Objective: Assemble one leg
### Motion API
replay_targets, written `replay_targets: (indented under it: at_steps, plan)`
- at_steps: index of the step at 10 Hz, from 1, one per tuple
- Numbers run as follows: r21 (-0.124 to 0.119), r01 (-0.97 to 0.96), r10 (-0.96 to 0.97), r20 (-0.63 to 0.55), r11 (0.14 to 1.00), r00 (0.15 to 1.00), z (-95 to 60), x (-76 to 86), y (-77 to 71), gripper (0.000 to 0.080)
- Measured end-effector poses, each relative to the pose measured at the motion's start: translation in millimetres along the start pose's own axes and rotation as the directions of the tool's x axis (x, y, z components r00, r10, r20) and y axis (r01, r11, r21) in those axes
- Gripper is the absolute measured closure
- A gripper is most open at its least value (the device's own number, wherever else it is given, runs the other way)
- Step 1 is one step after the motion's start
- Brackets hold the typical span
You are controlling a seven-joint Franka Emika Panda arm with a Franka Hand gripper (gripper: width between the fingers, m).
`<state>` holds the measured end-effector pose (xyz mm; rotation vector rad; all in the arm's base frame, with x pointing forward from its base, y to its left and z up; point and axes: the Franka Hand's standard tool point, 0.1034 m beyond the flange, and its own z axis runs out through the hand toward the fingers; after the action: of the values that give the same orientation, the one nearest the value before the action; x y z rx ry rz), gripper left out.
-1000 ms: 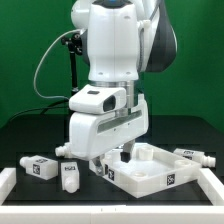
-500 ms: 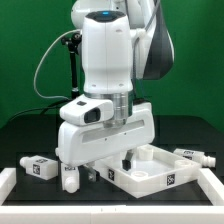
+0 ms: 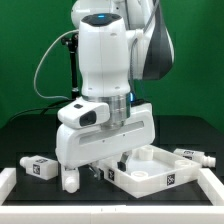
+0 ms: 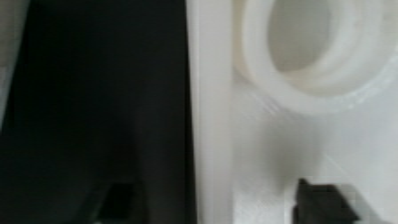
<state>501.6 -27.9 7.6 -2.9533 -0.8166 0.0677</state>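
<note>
Black table (image 3: 22,132), white leg (image 3: 41,167), green wall (image 3: 25,50)

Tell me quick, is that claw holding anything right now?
Gripper: open, holding nothing. In the wrist view its fingertips stand wide apart, either side of the tabletop edge.

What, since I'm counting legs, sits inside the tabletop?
Nothing loose shows in the tabletop's open part; the arm hides one corner. The wrist view shows a round socket.
</note>
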Motion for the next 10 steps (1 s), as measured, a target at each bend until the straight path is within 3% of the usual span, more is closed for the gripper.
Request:
replay_targets:
  at_steps: [1, 2, 3, 5, 7, 9, 10]
  plan:
    - [0.0, 0.0, 0.0, 0.0, 1.0, 1.0, 0.1, 0.0, 0.0, 0.0568]
    - [0.0, 0.0, 0.0, 0.0, 1.0, 1.0, 0.2, -0.1, 0.0, 0.0704]
    - [0.001, 0.0, 0.0, 0.001, 1.0, 1.0, 0.5, -0.3, -0.2, 0.0746]
    - [-0.011, -0.095, 0.095, -0.026, 0.995, 0.995, -4.1, -4.9, 15.0, 0.0746]
    - [0.0, -0.308, 0.307, -0.037, 0.951, 0.951, -4.1, -12.6, 24.4, 0.0746]
    - [0.03, -0.398, 0.398, 0.0, 0.917, 0.917, -2.6, -12.3, 25.0, 0.0746]
    - [0.055, -0.466, 0.464, 0.039, 0.883, 0.885, -6.1, 2.0, 28.5, 0.0746]
